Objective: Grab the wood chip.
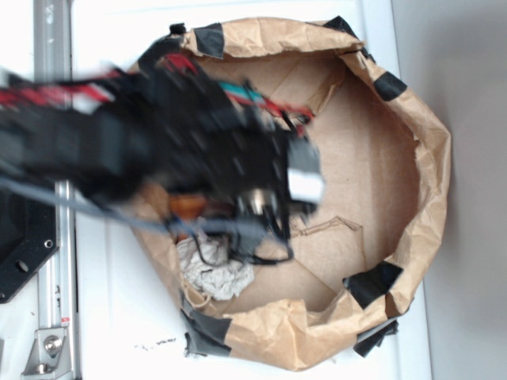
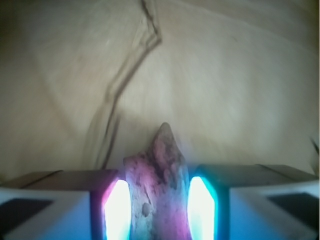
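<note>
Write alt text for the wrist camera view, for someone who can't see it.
A rough brown wood chip stands between the two glowing fingers of the robot's hand, which close in on either side of it. Behind it lies blurred tan paper with a dark crease running through it.

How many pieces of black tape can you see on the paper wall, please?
At least 6 show on the paper wall: top left, top right, right, lower right, bottom right, bottom left. The blurred arm may hide more.
</note>
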### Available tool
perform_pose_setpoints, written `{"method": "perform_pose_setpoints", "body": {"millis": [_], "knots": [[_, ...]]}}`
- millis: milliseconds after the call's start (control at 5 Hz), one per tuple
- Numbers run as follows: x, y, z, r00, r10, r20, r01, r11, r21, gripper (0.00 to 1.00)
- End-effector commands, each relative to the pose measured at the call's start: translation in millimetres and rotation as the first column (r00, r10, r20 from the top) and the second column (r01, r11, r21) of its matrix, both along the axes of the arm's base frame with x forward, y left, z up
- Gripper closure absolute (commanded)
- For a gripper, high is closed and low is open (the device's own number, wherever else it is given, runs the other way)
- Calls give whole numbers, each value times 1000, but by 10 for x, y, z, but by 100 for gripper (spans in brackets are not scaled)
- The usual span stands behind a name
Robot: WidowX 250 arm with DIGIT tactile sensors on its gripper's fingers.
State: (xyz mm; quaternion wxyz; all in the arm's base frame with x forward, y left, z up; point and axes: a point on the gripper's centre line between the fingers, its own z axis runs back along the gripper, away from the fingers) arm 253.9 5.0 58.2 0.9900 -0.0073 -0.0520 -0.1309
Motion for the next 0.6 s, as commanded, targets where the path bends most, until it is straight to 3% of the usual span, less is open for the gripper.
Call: {"method": "perform_pose_setpoints", "body": {"millis": [0, 200, 400], "knots": [[-60, 97, 1140, 989, 124, 85, -121, 992, -39, 100], [-61, 8, 1452, 980, 176, 93, -177, 984, -8, 100], [-38, -9, 1434, 975, 199, 102, -203, 979, 23, 100]]}}
